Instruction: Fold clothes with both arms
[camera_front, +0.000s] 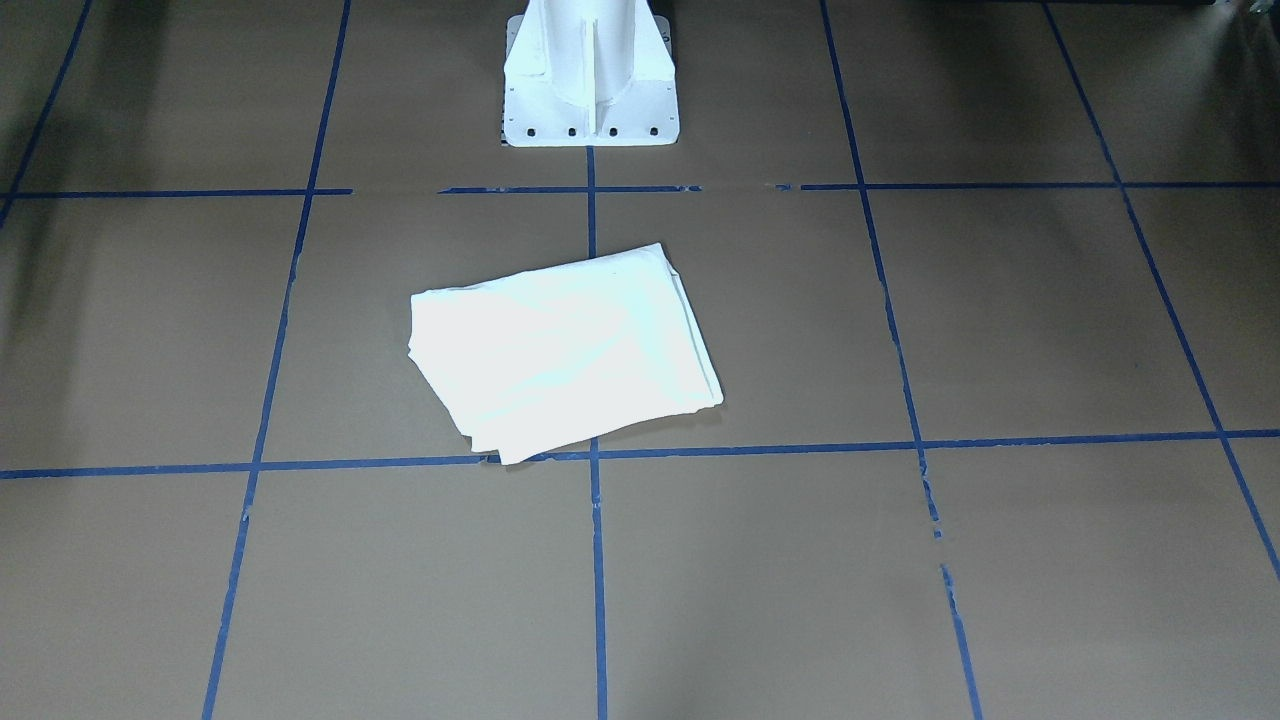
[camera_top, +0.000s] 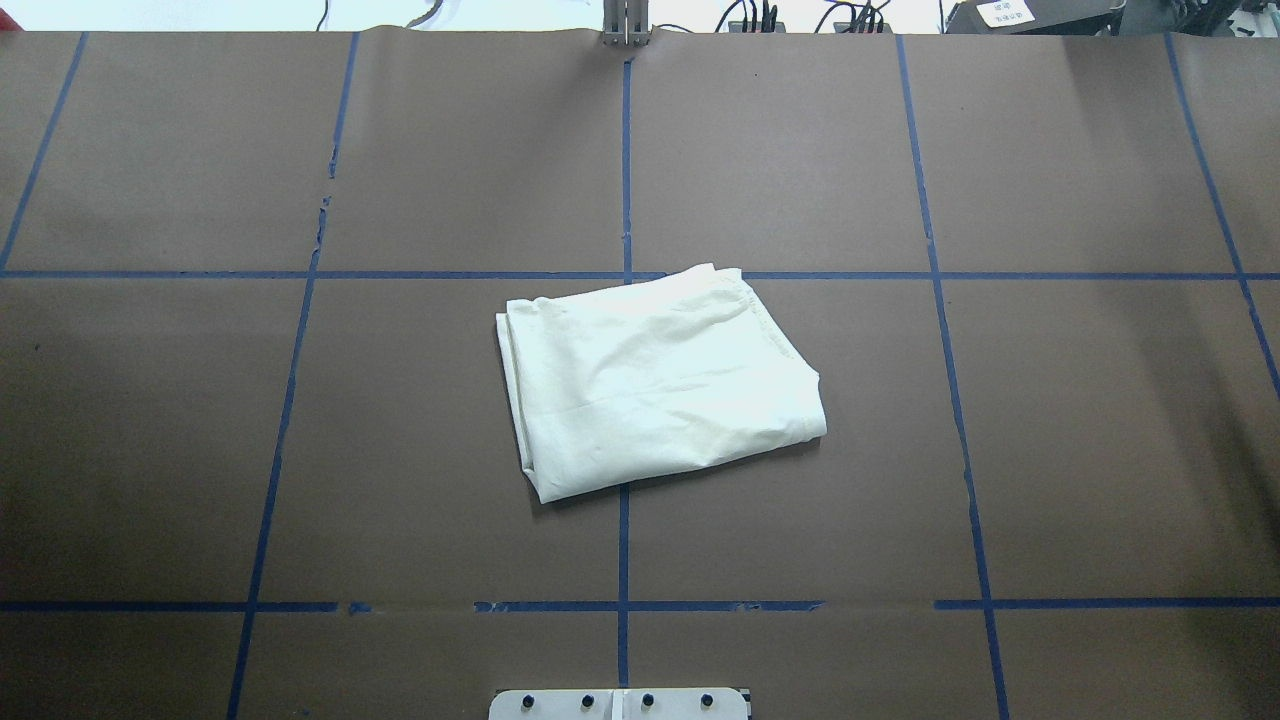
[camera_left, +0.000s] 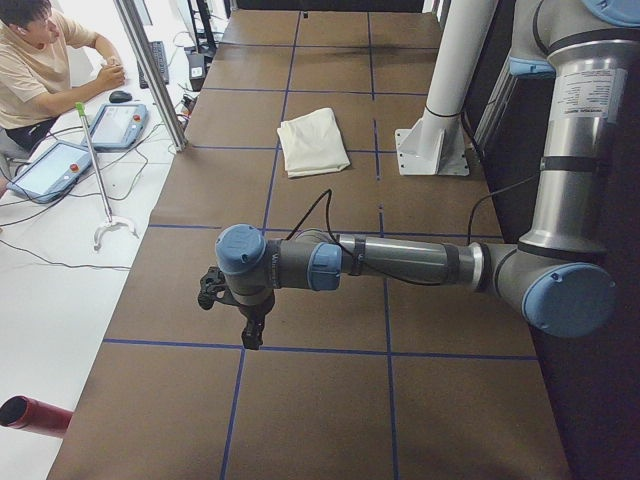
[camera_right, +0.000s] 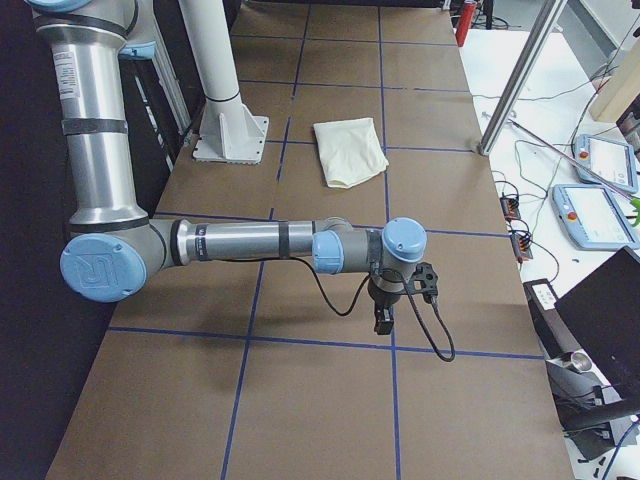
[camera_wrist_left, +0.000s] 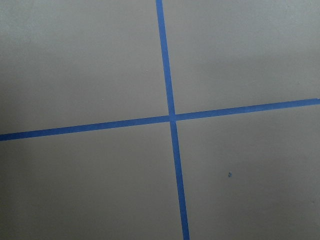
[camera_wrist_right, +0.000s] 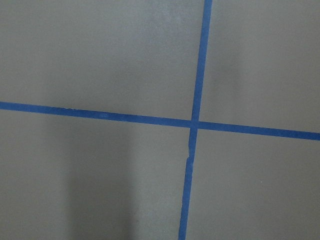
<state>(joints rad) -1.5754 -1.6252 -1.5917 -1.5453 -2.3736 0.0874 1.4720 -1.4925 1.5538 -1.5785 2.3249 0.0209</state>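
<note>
Cream T-shirt (camera_top: 660, 380) lies folded — blue cap (camera_right: 97, 268) on right arm (camera_right: 250, 241) reads "UR".

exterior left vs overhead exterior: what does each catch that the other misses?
Only exterior left: the left arm stretched low over the table, its gripper pointing down at bare tabletop, and a seated operator beside two pendants. Only overhead: a labelled dark box past the table's far edge. Both: the folded shirt lying flat with nothing touching it, the blue tape grid and the white pedestal base.
</note>
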